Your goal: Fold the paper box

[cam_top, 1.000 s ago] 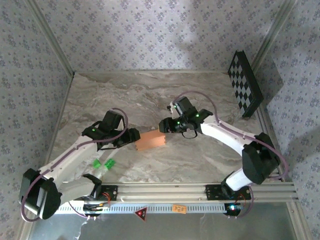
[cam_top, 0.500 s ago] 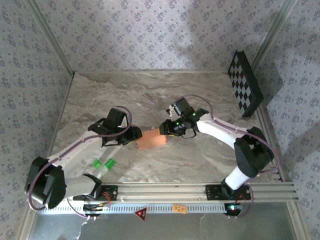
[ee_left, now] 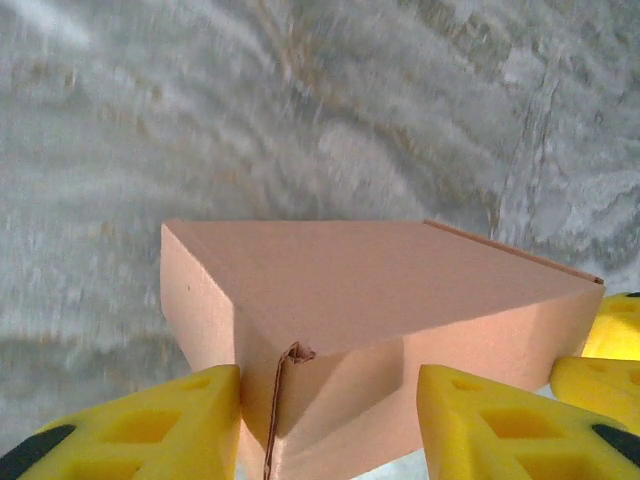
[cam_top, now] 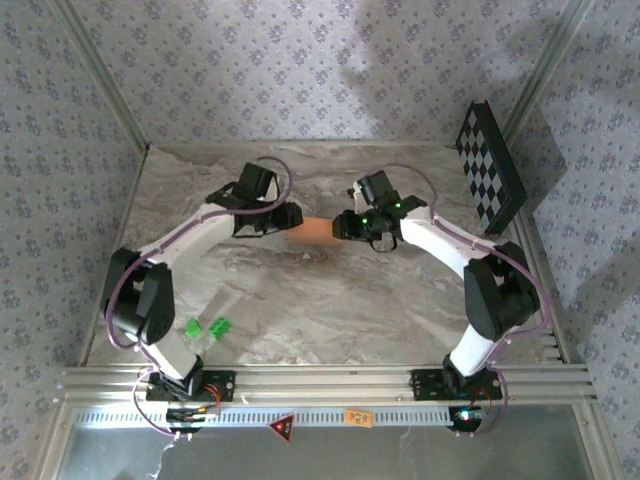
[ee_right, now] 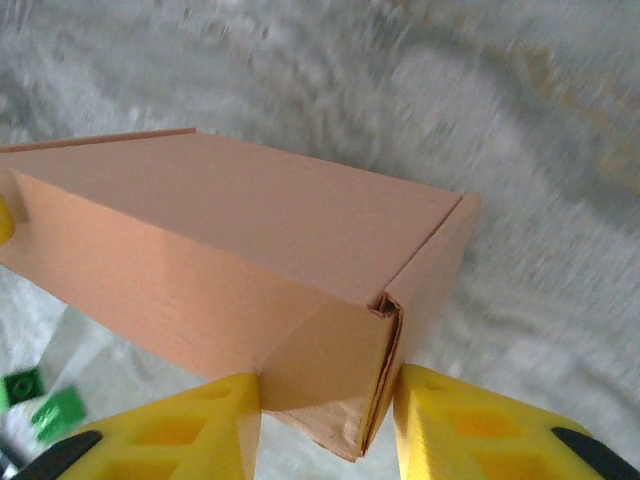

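Top external view: small green pieces [cam_top: 207, 328] lie near the left arm's base (well apart from everything else). Further right, over the far middle of the marble table [cam_top: 300, 310], the left gripper [cam_top: 283, 218] clamps one end of the paper box [cam_top: 315, 231], yellow fingers [ee_left: 150, 430] pressing both sides; the right gripper [cam_top: 346, 225] pinches the opposite end.

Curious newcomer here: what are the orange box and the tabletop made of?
The paper box looks like thin matte card: sharp creases, a raw cut edge at its corner. The table looks like veined grey marble, possibly only a printed pattern.
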You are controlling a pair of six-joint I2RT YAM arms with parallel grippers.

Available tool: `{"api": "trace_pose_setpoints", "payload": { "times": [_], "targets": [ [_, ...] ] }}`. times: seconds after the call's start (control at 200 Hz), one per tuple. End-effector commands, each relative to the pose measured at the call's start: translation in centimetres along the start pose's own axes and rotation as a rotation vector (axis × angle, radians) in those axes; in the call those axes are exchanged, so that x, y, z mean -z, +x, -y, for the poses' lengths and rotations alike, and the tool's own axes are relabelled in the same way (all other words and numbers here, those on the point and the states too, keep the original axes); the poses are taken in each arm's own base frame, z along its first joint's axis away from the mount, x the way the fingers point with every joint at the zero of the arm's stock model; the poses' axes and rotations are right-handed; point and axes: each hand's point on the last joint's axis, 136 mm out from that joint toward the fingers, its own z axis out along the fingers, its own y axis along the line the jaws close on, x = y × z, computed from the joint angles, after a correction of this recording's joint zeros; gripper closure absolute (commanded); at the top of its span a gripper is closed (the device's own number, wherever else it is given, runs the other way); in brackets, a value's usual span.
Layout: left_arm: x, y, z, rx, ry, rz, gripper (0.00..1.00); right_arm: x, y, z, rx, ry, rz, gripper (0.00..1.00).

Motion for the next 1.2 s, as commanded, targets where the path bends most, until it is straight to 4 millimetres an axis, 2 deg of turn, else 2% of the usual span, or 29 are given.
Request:
{"api": "trace_pose_setpoints", "payload": {
  "times": [0.0,0.075,0.16,0.26,0.28,0.33,0.5,0.56,0.775,0.835,0.964,1.194],
  "targets": [
    [-1.3,-1.5,2.5,-0.112,0.094,0.002,0.51,-0.6,-3.2,-1.5,0.138,-0.030,0.086,0.61],
    [-2.4,-1.5,2.3,-0.110,0.107,0.003,0.49,-1.2,-2.9,-1.1,0.152,-0.020,0.084,0.60],
    [-3.1,-0.6,2.3,-0.086,0.140,-0.024,0.47,-1.7,-1.8,-0.8,0.143,-0.031,0.062,0.60],
    [-3.3,1.2,2.2,-0.061,0.171,-0.049,0.44,-1.4,-0.1,-1.4,0.147,-0.040,0.049,0.58],
    [-3.2,1.7,2.2,-0.057,0.176,-0.052,0.43,-1.8,1.3,-0.8,0.138,-0.030,0.020,0.58],
    [-3.1,2.8,1.9,-0.043,0.183,-0.064,0.41,-1.7,2.5,-0.8,0.130,-0.025,0.008,0.56],
    [-3.3,6.8,0.1,0.023,0.172,-0.124,0.37,-1.9,5.9,-0.1,0.058,-0.039,-0.032,0.50],
    [-3.3,7.5,-1.0,0.031,0.135,-0.132,0.36,-2.1,6.7,0.3,0.035,-0.042,-0.049,0.47],
    [-3.2,7.2,-4.1,-0.002,-0.025,-0.134,0.33,-2.2,6.4,2.3,-0.035,-0.035,-0.076,0.41],
    [-3.5,7.1,-4.2,-0.007,-0.026,-0.150,0.34,-2.3,6.2,3.0,-0.051,-0.019,-0.090,0.40],
    [-4.5,7.0,-4.3,-0.009,-0.027,-0.188,0.39,-3.0,6.0,3.3,-0.070,-0.038,-0.130,0.41],
    [-5.6,7.0,-3.5,-0.002,0.023,-0.209,0.47,-4.1,5.3,1.6,-0.076,-0.104,-0.140,0.48]
  ]
}}
